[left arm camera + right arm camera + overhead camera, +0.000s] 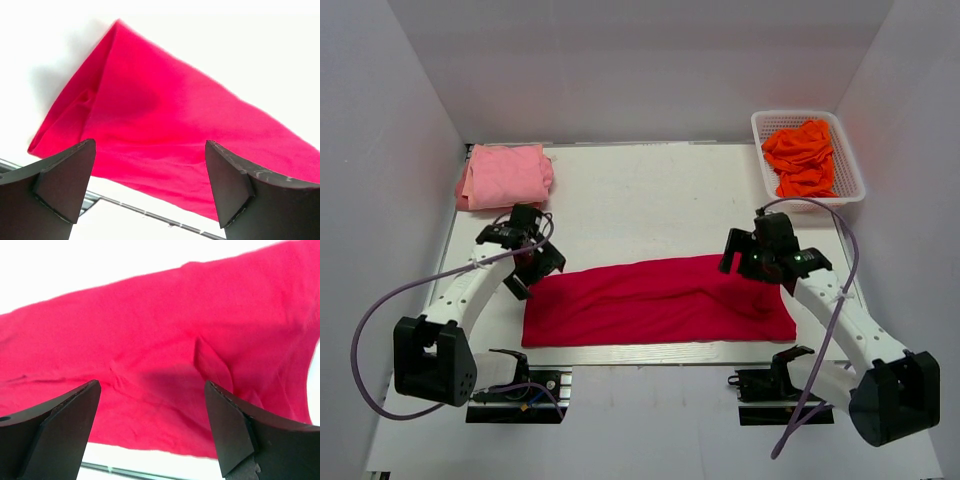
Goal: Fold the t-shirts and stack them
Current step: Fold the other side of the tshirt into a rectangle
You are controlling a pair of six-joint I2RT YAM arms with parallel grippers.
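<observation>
The crimson-red t-shirt (pixel 660 300) lies folded into a long band across the near middle of the table. It also fills the left wrist view (pixel 165 125) and the right wrist view (pixel 165 355). My left gripper (pixel 532 262) is open and empty, hovering above the band's left end. My right gripper (pixel 752 262) is open and empty above the band's right part. A folded light pink t-shirt (pixel 505 176) lies at the far left. Orange t-shirts (pixel 802 156) are heaped in a basket at the far right.
The white mesh basket (pixel 848 150) stands at the far right corner. White walls close the table on three sides. The table's front edge (pixel 650 362) runs just below the red band, with both arm bases beyond it.
</observation>
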